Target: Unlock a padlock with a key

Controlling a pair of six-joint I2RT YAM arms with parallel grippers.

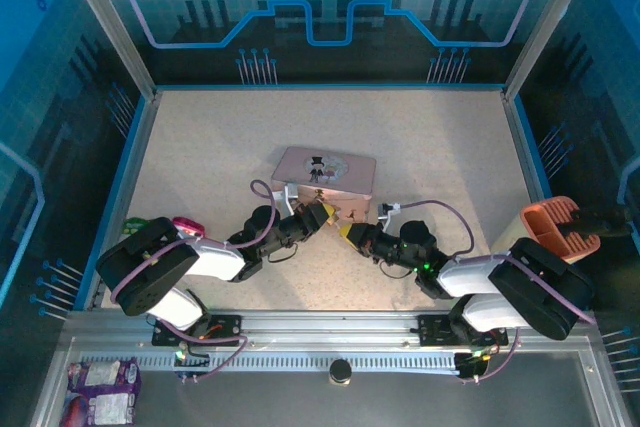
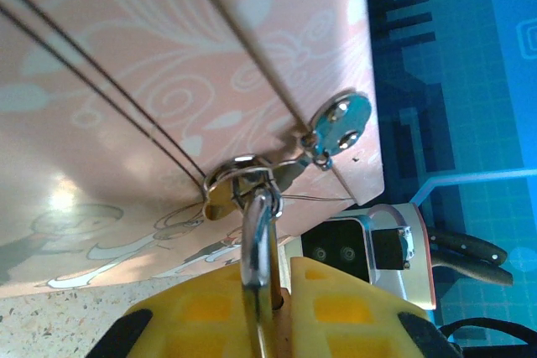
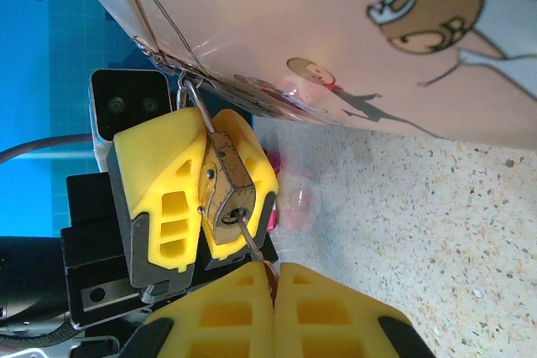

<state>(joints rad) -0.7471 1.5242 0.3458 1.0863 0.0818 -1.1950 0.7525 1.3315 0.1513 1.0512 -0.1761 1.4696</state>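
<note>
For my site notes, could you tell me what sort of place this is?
Probably an enclosed robot test cell: metal frame posts, blue circuit-printed wall panels, and a speckled tabletop with a left arm and right arm bolted at its near edge.

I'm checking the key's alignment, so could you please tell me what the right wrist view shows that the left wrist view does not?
Right wrist view: the small brass padlock, its body pinched in the left claw, with the thin dark metal key reaching its keyhole from the shut right claw. Left wrist view: the round silver latch plate on the edge of the pink cartoon-printed tin. Both: that tin, the silver U-shaped shackle hooked to it, and the speckled tabletop.
</note>
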